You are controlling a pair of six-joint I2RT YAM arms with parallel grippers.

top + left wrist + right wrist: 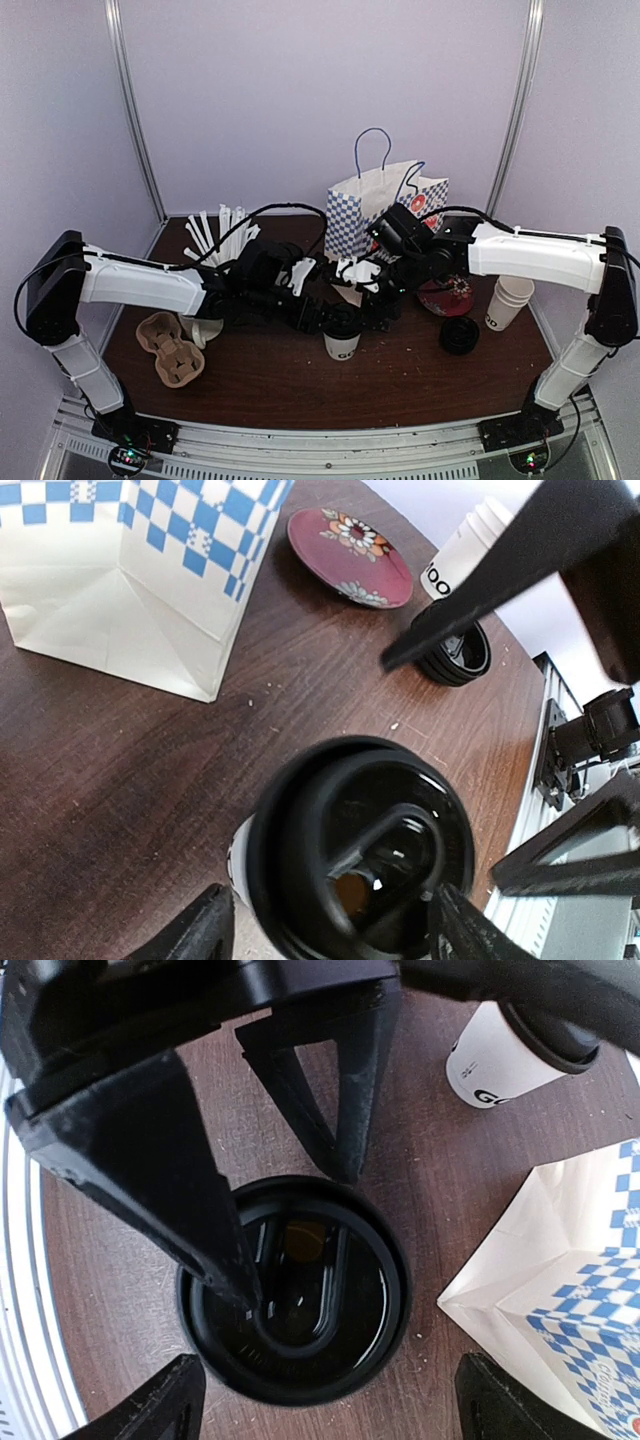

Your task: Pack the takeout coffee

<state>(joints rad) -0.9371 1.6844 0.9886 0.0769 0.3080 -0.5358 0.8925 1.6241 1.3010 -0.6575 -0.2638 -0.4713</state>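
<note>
One takeout coffee (342, 338), a white paper cup with a black lid, stands upright on the table in front of the bag. My left gripper (330, 928) is open and straddles this cup (360, 850); one finger (200, 930) stands apart from the cup wall, the other (462, 930) is close to the lid rim. My right gripper (328, 1392) hangs wide open above the same lid (300, 1295), touching nothing. A second white lettered cup (495, 1060) stands nearby, its top hidden by the left arm.
A blue-checked paper bag (385, 215) stands open at the back. A red patterned plate (445, 297), stacked white cups (508, 300) and loose black lids (459, 335) are on the right. On the left are a cardboard cup carrier (170, 348) and a cup of straws (215, 238).
</note>
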